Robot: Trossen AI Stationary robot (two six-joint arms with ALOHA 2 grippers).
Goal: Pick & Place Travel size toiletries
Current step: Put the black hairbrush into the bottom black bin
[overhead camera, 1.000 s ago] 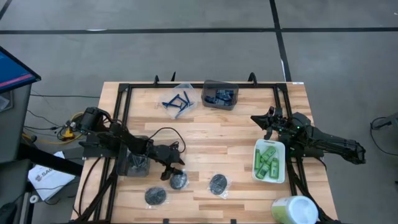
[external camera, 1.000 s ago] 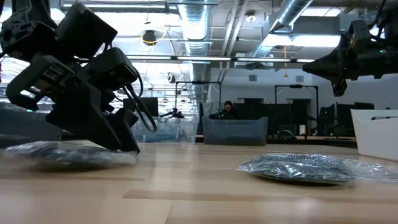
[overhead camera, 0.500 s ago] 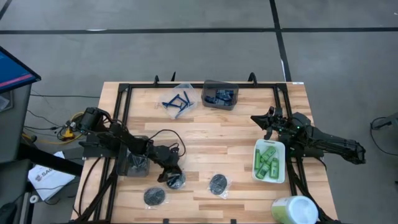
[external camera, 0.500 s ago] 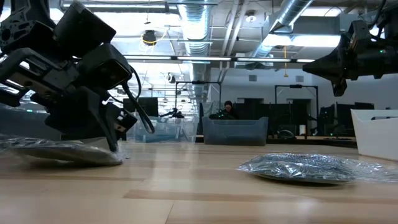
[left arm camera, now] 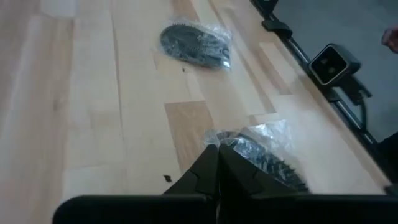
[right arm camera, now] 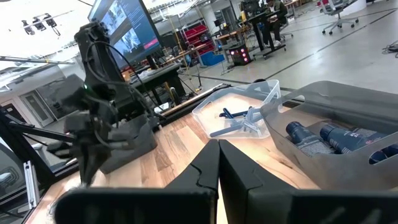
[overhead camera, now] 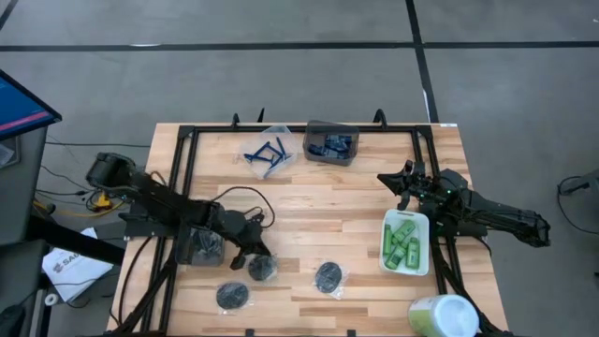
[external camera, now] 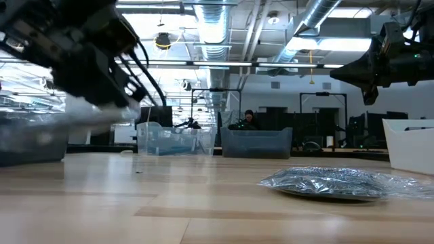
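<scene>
Three dark round discs in clear wrap are in view. One [overhead camera: 261,268] hangs from my left gripper [overhead camera: 249,259], which is shut on its wrap just above the table's near left part; the low view shows it blurred [external camera: 95,112], off the wood. The other two discs [overhead camera: 233,296] [overhead camera: 328,277] lie flat on the table. Green mini bottles lie in the white tray [overhead camera: 405,217], blue razors in the clear bin [overhead camera: 267,153], navy tubes in the grey bin [overhead camera: 330,145]. My right gripper [overhead camera: 386,178] waits shut at the right, raised. My left gripper pinches the clear wrap at its edge [left arm camera: 219,140] between its two shut fingers, beside the disc itself [left arm camera: 267,163]. The fingers slant down toward the table's right. The wrapped disc hangs just past the fingertips, lifted clear of the table.
A second grey bin [overhead camera: 200,245] sits under my left arm. A large pale-green-topped tub [overhead camera: 445,316] stands at the near right corner. A black frame [overhead camera: 281,129] runs around the table top. A small camera [left arm camera: 334,62] stands at the near edge. Bare wood lies in the middle.
My left gripper has shut on the wrap of the disc it stood over and then risen, drawing back a little toward the table's left. The disc has come up off the table with it. The other two discs have stayed put.
</scene>
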